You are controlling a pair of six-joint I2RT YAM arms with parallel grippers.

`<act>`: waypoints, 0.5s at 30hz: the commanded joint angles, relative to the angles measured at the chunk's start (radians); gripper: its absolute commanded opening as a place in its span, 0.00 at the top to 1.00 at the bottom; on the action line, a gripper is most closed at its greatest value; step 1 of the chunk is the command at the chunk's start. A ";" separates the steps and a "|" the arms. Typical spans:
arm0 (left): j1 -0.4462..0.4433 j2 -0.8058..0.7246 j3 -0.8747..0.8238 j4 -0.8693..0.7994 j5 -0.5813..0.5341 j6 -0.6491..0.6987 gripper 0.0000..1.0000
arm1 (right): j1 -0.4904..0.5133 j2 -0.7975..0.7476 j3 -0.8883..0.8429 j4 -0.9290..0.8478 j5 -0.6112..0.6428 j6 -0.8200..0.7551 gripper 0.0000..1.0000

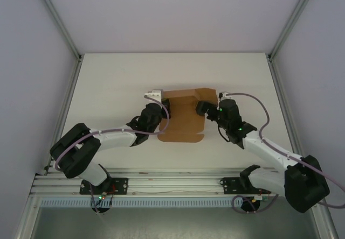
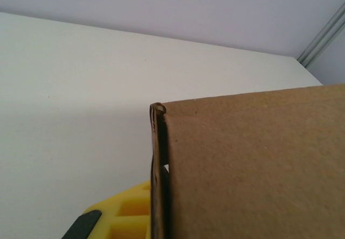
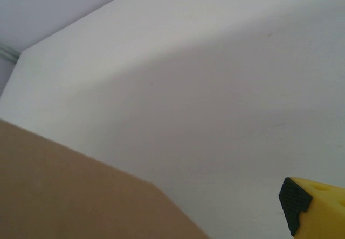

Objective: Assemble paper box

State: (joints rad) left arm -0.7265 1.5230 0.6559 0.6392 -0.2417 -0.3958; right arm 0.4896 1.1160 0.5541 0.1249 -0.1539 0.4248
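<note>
The paper box [image 1: 183,125] is a brown kraft cardboard piece held partly folded over the middle of the table, with a panel raised along its far side. My left gripper [image 1: 163,110] is at its left edge, shut on the folded cardboard. In the left wrist view that doubled edge [image 2: 158,158] runs down between the jaws, beside one yellow finger [image 2: 121,212]. My right gripper [image 1: 201,109] stands open at the box's right side. In the right wrist view one yellow finger with a black pad [image 3: 295,200] is apart from the cardboard [image 3: 64,190] at the lower left.
The white table [image 1: 108,83] has free room on every side of the box. Pale enclosure walls with metal corner posts [image 1: 59,18] close it in. An aluminium rail [image 1: 172,186] carrying both arm bases runs along the near edge.
</note>
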 commanded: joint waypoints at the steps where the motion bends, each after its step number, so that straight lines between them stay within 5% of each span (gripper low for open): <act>1: -0.004 0.013 0.035 0.032 0.019 -0.041 1.00 | 0.002 0.057 0.025 0.091 -0.175 0.027 0.04; 8: -0.004 0.029 0.052 0.043 -0.006 -0.056 1.00 | 0.002 0.110 0.021 0.219 -0.340 0.155 0.27; 12: -0.005 0.034 0.055 0.045 -0.024 -0.059 1.00 | 0.002 0.097 0.012 0.257 -0.366 0.205 0.66; 15: -0.005 0.037 0.058 0.042 -0.029 -0.060 1.00 | 0.002 0.077 0.008 0.253 -0.367 0.216 0.80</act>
State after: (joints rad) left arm -0.7250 1.5455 0.6823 0.6441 -0.2565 -0.4377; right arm 0.4835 1.2201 0.5556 0.3355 -0.4694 0.6064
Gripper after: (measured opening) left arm 0.088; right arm 0.225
